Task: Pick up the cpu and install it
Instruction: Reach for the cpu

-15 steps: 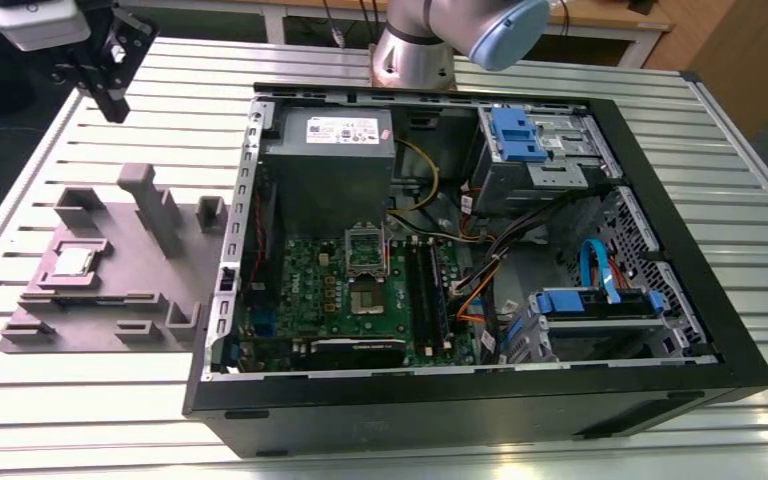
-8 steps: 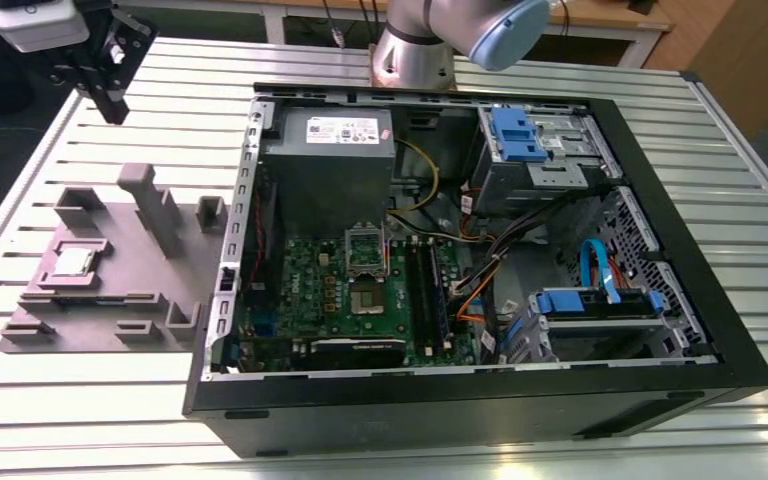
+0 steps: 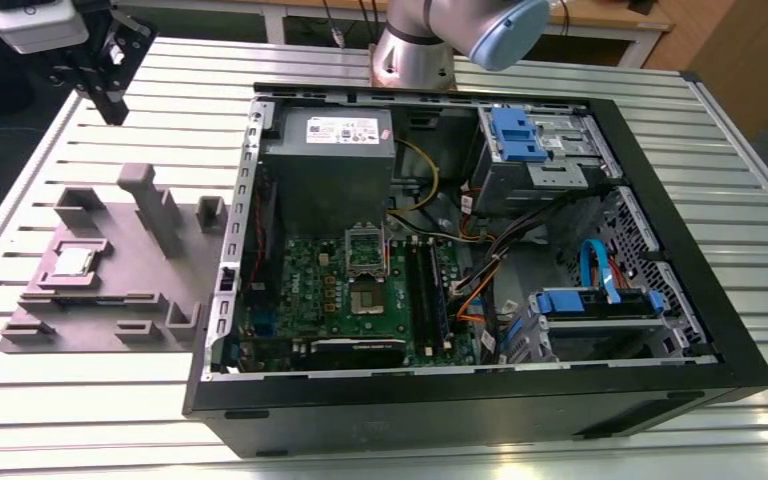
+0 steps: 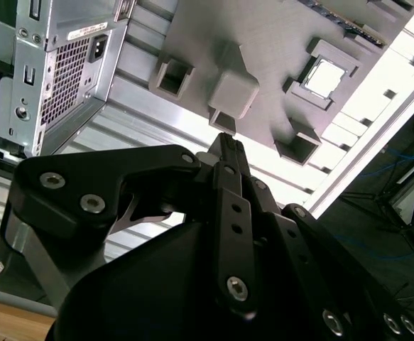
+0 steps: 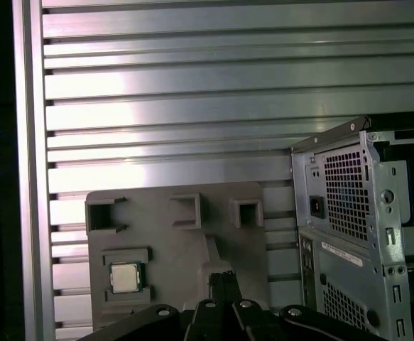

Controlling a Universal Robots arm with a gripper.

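1. We see a black open computer case [image 3: 491, 405] on a slatted aluminium table [image 3: 91, 420]. Inside it lies a green motherboard [image 3: 357, 300] with a silver metal socket frame [image 3: 364, 248] on it.
2. At nine o'clock from the case in the exterior view lies a grey plastic holder plate [image 3: 117, 285].
3. The cpu [image 3: 71, 262], a small flat square chip with a silver-grey metal top, sits in a recess of that plate. Its top faces upward and its edges run in line with the plate's edges. Being square, it shows us no long axis.
4. Grey upright blocks [image 3: 151, 205] rise from the plate at twelve to two o'clock from the cpu.
5. The black gripper [image 3: 113, 112] hangs at twelve o'clock from the plate, well apart from the cpu. In both wrist views its jaws are pressed together with nothing between them.
6. A white label [image 3: 340, 128] on the grey power supply box [image 3: 324, 175] bears print too small for us to read.
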